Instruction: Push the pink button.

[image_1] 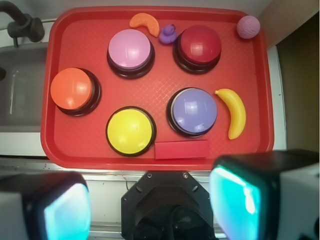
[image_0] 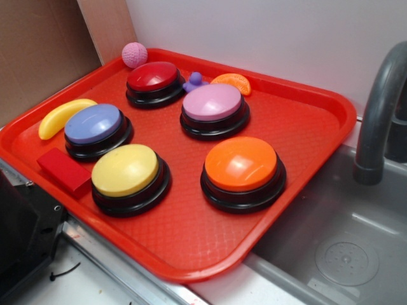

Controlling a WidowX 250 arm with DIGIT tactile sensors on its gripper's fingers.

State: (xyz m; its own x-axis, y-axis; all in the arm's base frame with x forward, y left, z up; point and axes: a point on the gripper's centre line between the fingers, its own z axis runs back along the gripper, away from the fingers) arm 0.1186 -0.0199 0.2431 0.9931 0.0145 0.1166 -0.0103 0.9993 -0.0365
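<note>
- Gripper (image_1: 150,210) at the wrist frame's bottom edge: you see its jaws spread wide, holding and touching nothing.
- Glossy pale pink dome button (image_1: 130,50) sits upper centre-left, well apart from it.

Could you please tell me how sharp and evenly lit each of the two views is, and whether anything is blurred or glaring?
Exterior view: soft, even light, sharp throughout; small highlights on the pink button and orange button, faint shadows on the red tray. Wrist view: tray and buttons in focus, while the gripper fingers are close, blurred and glowing teal; the top edge looks washed out.
</note>
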